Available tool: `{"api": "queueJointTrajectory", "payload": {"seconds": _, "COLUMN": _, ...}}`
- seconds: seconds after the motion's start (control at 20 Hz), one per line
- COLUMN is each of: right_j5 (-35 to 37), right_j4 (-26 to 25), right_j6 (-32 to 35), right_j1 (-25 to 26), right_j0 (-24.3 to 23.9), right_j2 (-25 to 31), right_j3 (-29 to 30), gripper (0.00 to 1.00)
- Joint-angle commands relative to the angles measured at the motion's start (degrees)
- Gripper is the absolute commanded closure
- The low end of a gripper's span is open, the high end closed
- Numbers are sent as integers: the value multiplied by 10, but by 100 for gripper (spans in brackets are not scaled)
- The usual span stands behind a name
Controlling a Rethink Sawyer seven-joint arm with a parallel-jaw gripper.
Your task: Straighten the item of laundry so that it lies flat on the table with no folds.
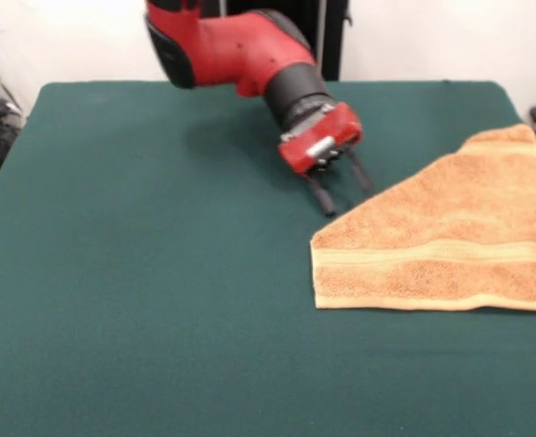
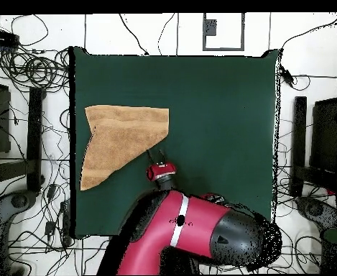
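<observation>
One orange-tan terry towel [image 1: 454, 238] lay on the green felt desk [image 1: 158, 273], folded over on a diagonal into a rough triangle, with woven band stripes along its near edge. In the front view, sat at the right side of the desk, running past the picture's right edge. Red arm [image 2: 189, 230] reached down, claw [image 1: 346, 184] spread, grasping nothing, black fingers [image 1: 323, 198] just beside the towel's slanted fold edge.
</observation>
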Motion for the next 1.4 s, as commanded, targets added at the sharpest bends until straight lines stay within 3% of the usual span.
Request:
{"api": "queueJointTrajectory", "payload": {"seconds": 0.05, "right_j5": 8, "right_j4": 32, "right_j6": 139, "right_j1": 58, "right_j0": 33, "right_j2": 161, "right_j3": -12, "gripper": 0}}
{"api": "queueJointTrajectory", "payload": {"seconds": 0.6, "right_j5": 97, "right_j4": -50, "right_j6": 157, "right_j1": 37, "right_j0": 17, "right_j2": 150, "right_j3": -19, "gripper": 0}}
{"api": "queueJointTrajectory", "payload": {"seconds": 0.8, "right_j5": 124, "right_j4": -32, "right_j6": 120, "right_j1": 24, "right_j0": 24, "right_j2": 129, "right_j3": -9, "gripper": 0}}
{"api": "queueJointTrajectory", "payload": {"seconds": 0.85, "right_j5": 128, "right_j4": -33, "right_j6": 122, "right_j1": 23, "right_j0": 21, "right_j2": 130, "right_j3": -8, "gripper": 100}}
{"api": "queueJointTrajectory", "payload": {"seconds": 1.2, "right_j5": 185, "right_j4": 56, "right_j6": -11, "right_j1": 1, "right_j0": 58, "right_j2": 42, "right_j3": 6, "gripper": 100}}
{"api": "queueJointTrajectory", "payload": {"seconds": 1.4, "right_j5": 239, "right_j4": 61, "right_j6": -32, "right_j1": -10, "right_j0": 79, "right_j2": -5, "right_j3": 9, "gripper": 100}}
